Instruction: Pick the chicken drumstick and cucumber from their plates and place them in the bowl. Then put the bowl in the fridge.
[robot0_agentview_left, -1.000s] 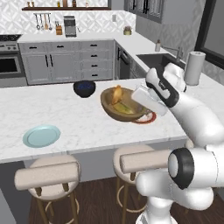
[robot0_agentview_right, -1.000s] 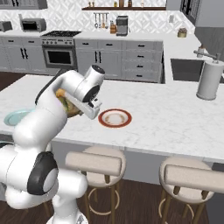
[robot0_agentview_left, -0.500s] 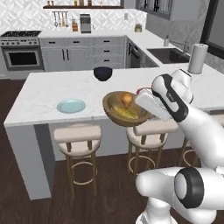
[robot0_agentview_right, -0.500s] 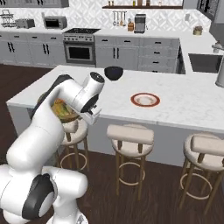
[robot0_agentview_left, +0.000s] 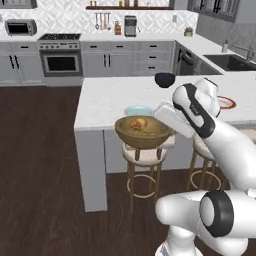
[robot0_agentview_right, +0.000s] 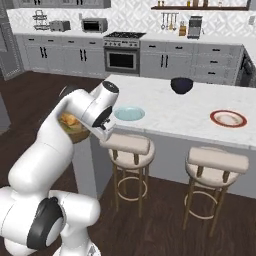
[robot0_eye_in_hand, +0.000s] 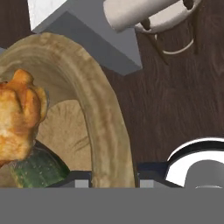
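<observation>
My gripper (robot0_eye_in_hand: 113, 181) is shut on the thick rim of the wooden bowl (robot0_eye_in_hand: 105, 127) and holds it in the air, off the island's near left corner. Inside the bowl lie the golden-brown chicken drumstick (robot0_eye_in_hand: 17, 116) and the green cucumber (robot0_eye_in_hand: 38, 168). The left base view shows the bowl (robot0_agentview_left: 142, 135) with the drumstick (robot0_agentview_left: 136, 123) in it, gripper (robot0_agentview_left: 167, 131) at its right rim. In the right base view the bowl (robot0_agentview_right: 75, 131) sits behind my arm. Both plates are bare: light blue (robot0_agentview_left: 137, 110) (robot0_agentview_right: 129, 113), red-rimmed (robot0_agentview_left: 226, 102) (robot0_agentview_right: 228, 118).
A dark blue bowl (robot0_agentview_left: 164, 79) (robot0_agentview_right: 182, 85) stands on the white island counter (robot0_agentview_left: 107, 100). Two round stools (robot0_agentview_right: 125, 145) (robot0_agentview_right: 217, 161) line the island's near side. Dark wood floor opens to the left. A tall grey panel (robot0_agentview_right: 7, 45) stands at the far left; I cannot tell whether it is the fridge.
The base has backed off from the island and swung left, so the whole scene shifted. The bowl, over the counter before, now hangs beyond its edge, still gripped.
</observation>
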